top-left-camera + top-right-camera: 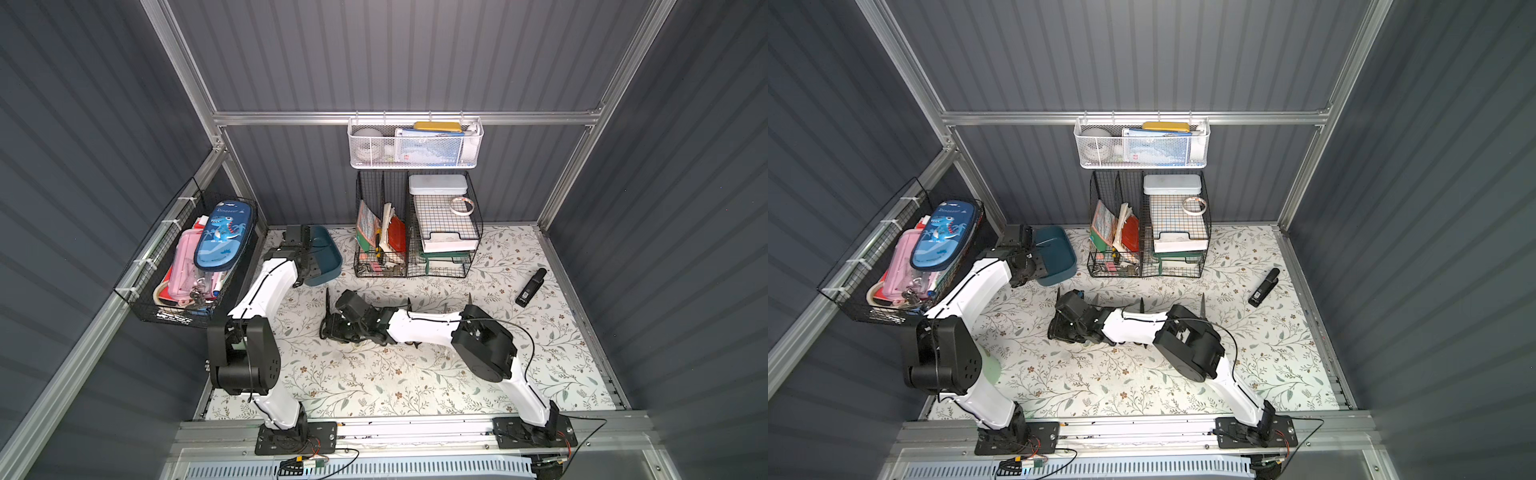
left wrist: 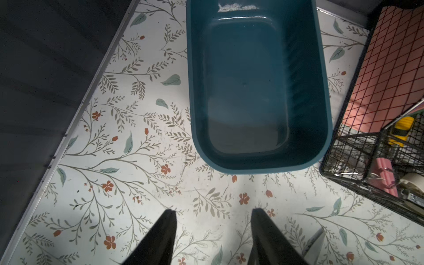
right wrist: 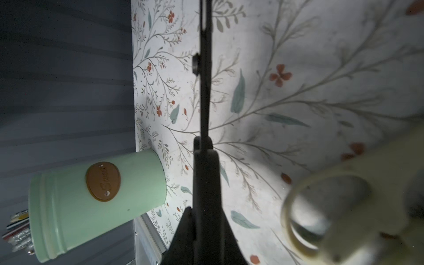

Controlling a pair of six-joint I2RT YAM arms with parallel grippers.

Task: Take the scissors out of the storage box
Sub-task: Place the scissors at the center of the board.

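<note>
The storage box [image 1: 332, 270] [image 2: 298, 68] is a shallow teal plastic tub with rounded corners. It stands upright and empty at about 10 o'clock on the floral surface [image 1: 374, 382], its long side running toward 12.

The scissors [image 1: 469, 300] [image 1: 1202, 302] are out of the box in a row across the middle of the surface. They are mostly covered from above, with only steel tips showing, pointing to 12 o'clock.

A black-handled pair [image 3: 203, 68] [image 1: 327, 298] at the 9 o'clock end is pinched in the right hand [image 3: 203, 151], blades closed and seen edge-on. A cream-handled pair [image 3: 321, 206] lies just beside it, its finger loop blurred.
</note>
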